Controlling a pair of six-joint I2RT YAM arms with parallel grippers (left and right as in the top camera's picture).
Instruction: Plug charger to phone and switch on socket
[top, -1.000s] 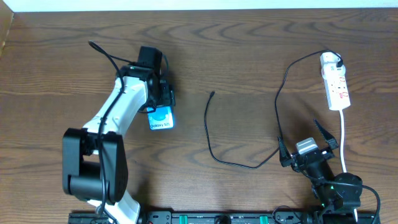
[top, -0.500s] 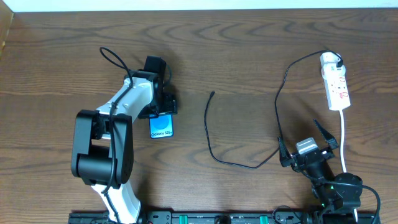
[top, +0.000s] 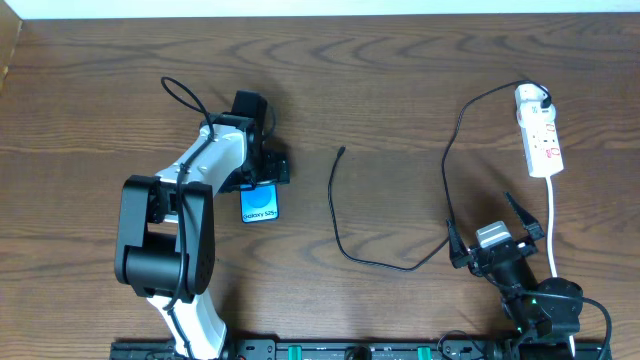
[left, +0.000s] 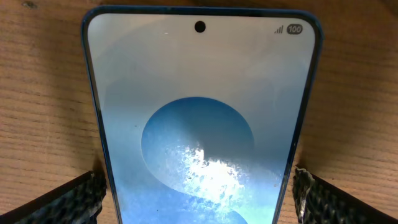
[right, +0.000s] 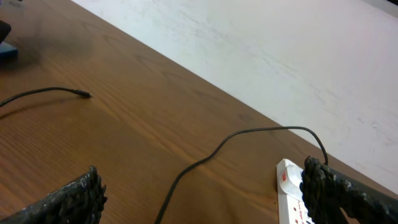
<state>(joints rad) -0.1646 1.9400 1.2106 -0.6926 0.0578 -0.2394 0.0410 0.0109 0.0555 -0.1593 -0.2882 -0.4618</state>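
Left claw (top: 263, 178) spread, low; right claw (right: 202, 177) spread.

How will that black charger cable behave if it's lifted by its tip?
Probably floppy: the charger lies in loose curves, so it would likely sag. Thin, so probably light. Its far end meets the socket, so it may tug there.

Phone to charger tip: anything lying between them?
Nothing. In the overhead view only bare wooden table separates the phone from the charger tip.
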